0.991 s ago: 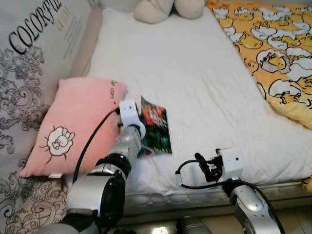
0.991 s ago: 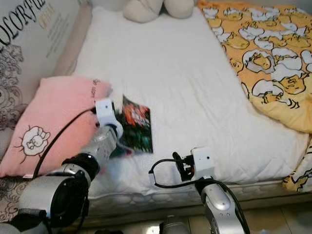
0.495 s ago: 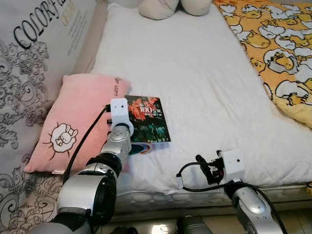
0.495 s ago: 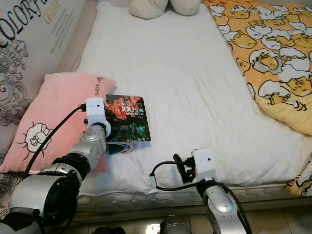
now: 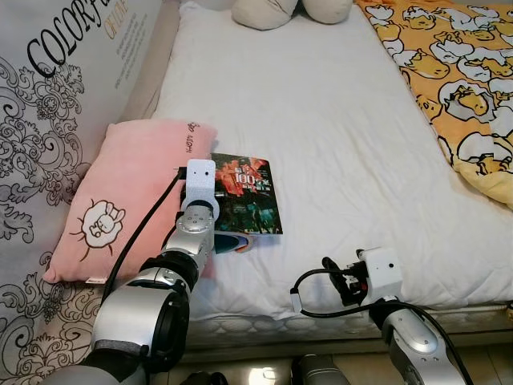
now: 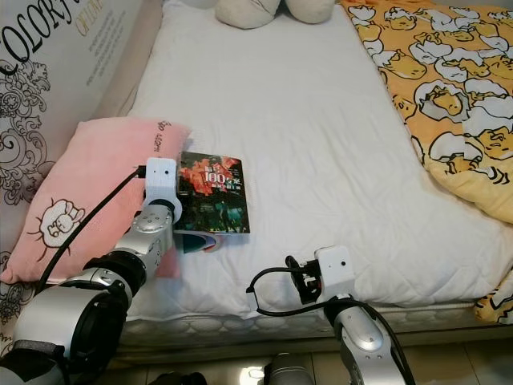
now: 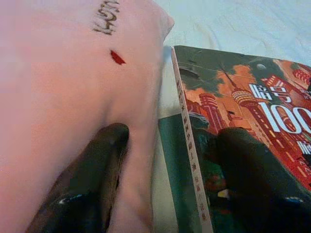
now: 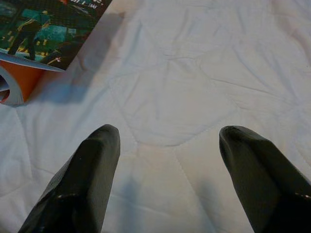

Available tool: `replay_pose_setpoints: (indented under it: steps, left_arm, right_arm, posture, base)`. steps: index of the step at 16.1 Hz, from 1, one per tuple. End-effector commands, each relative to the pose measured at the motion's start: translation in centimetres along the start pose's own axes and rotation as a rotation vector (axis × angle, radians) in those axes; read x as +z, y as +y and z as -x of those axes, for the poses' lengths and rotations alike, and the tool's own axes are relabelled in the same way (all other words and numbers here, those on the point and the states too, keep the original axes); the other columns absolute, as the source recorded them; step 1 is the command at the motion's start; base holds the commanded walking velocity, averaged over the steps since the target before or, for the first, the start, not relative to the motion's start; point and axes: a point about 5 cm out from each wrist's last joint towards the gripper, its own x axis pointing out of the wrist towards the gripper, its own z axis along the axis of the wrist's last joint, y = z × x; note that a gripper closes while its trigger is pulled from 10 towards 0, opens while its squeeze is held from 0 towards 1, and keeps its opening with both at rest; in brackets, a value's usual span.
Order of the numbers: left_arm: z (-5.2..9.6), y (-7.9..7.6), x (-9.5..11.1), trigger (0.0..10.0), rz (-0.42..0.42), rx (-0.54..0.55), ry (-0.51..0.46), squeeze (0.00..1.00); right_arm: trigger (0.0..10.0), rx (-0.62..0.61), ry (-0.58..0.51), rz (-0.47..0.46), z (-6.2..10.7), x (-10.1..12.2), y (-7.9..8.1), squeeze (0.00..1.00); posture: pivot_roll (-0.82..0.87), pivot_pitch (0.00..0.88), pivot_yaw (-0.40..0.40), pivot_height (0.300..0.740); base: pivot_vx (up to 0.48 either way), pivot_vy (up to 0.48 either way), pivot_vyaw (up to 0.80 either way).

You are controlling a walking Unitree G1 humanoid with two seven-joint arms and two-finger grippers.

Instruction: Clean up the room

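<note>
A book (image 5: pixel 248 196) with a dark red and green cover lies flat on the white mattress (image 5: pixel 337 120), its spine against a pink pillow (image 5: pixel 120 192). My left gripper (image 7: pixel 172 138) is open astride that spine. One finger (image 7: pixel 92 174) rests on the pillow and the other (image 7: pixel 252 179) on the book's cover (image 7: pixel 252 97). Orange pages curl under the book's lower edge. My right gripper (image 8: pixel 168 133) hovers open above bare sheet near the bed's front edge, to the right of the book, holding nothing.
An orange blanket printed with ducks (image 5: pixel 465 80) covers the bed's right side. A cream plush toy (image 5: pixel 280 10) sits at the far end. A patterned board with lettering (image 5: pixel 48 96) stands along the left. The mattress edge (image 5: pixel 264 321) runs just before me.
The book, tilted up a second ago, now lies flat beside the pillow with my left gripper still at its spine. The view has shifted slightly. My right arm has barely moved.
</note>
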Motion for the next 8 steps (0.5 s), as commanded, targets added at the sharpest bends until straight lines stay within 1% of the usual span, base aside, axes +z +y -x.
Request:
replay_pose_setpoints:
  steps: [1,2,3,4,5,7,8]
  left_arm:
    - [0.0,0.3,-0.4,10.0,-0.039,0.011,0.018,1.0]
    - [0.0,0.3,-0.2,10.0,-0.069,0.01,0.001,1.0]
    - [0.0,0.1,0.2,10.0,-0.117,0.006,-0.032,1.0]
    - [-0.1,-0.2,0.7,10.0,-0.118,-0.004,-0.057,1.0]
    - [-0.1,-0.4,1.0,10.0,-0.085,-0.011,-0.062,1.0]
    - [-0.1,-0.7,1.0,10.0,-0.053,-0.024,-0.059,1.0]
    - [-0.1,-0.9,1.3,10.0,-0.004,-0.042,-0.063,0.0]
  right_arm:
    - [10.0,0.005,0.004,0.003,0.2,0.0,0.1,0.0]
    - [10.0,0.005,0.005,0.004,0.2,0.0,0.1,0.0]
    - [10.0,0.005,0.005,0.004,0.2,0.0,0.1,0.0]
    - [10.0,0.005,0.006,0.004,0.2,0.0,0.1,0.0]
    - [10.0,0.006,0.006,0.004,0.2,0.0,0.1,0.0]
    - [10.0,0.008,0.006,0.003,0.1,0.0,0.2,0.0]
    - [10.0,0.009,0.006,0.002,0.1,-0.1,0.2,0.0]
  posture:
    - [-0.33,0.115,0.041,0.74]
    - [-0.33,0.115,0.041,0.74]
    - [-0.33,0.112,0.04,0.74]
    - [-0.33,0.112,0.04,0.74]
    - [-0.33,0.112,0.04,0.74]
    - [-0.32,0.109,0.041,0.74]
    - [-0.32,0.104,0.042,0.74]
  base:
    - [0.0,0.0,0.0]
    - [0.0,0.0,0.0]
    - [0.0,0.0,0.0]
    - [0.0,0.0,0.0]
    - [0.0,0.0,0.0]
    - [0.0,0.0,0.0]
    - [0.0,0.0,0.0]
